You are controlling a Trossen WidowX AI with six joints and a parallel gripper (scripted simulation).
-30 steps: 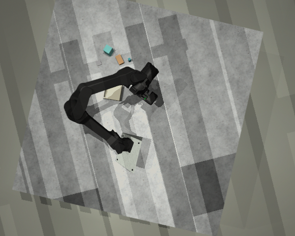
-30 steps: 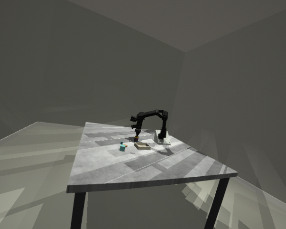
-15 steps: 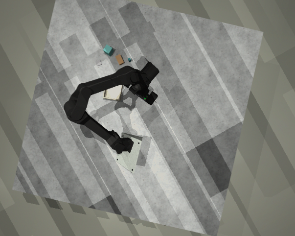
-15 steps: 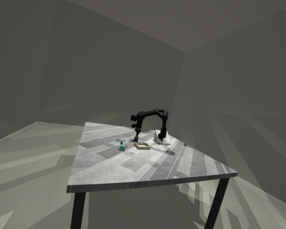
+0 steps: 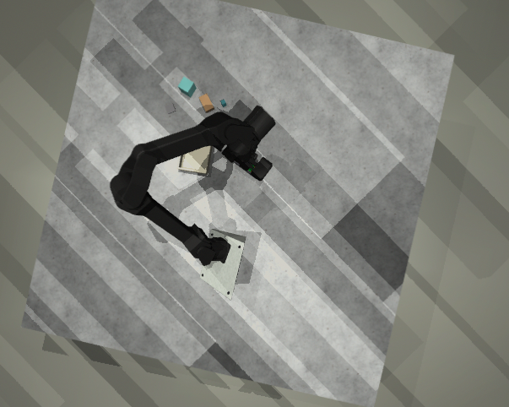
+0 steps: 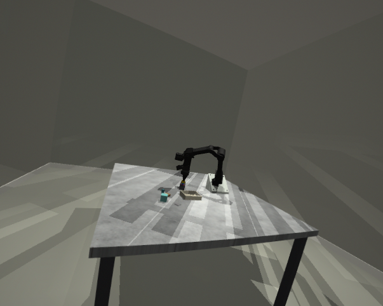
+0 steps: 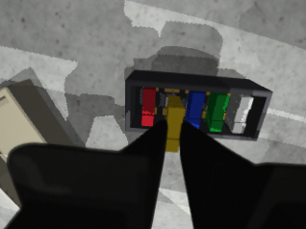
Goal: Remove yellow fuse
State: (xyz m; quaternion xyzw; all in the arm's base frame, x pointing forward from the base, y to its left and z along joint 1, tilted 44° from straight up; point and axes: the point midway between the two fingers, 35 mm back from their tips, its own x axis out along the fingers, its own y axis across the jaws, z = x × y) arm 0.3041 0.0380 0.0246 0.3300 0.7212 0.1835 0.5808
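My gripper is shut on the yellow fuse. The fuse hangs upright between the fingertips, lifted over the dark fuse block, and brass contacts of its slot show beside it. A red fuse sits in the block on one side of that slot; a blue fuse, a green fuse and a white fuse sit on the other. The exact gap under the yellow fuse is hard to tell. The beige tray stands beside the block and looks empty.
A turquoise cube, an orange block and a small teal block lie beyond the tray, away from the arm's white base plate. The arm reaches over one edge of the tray in the top view.
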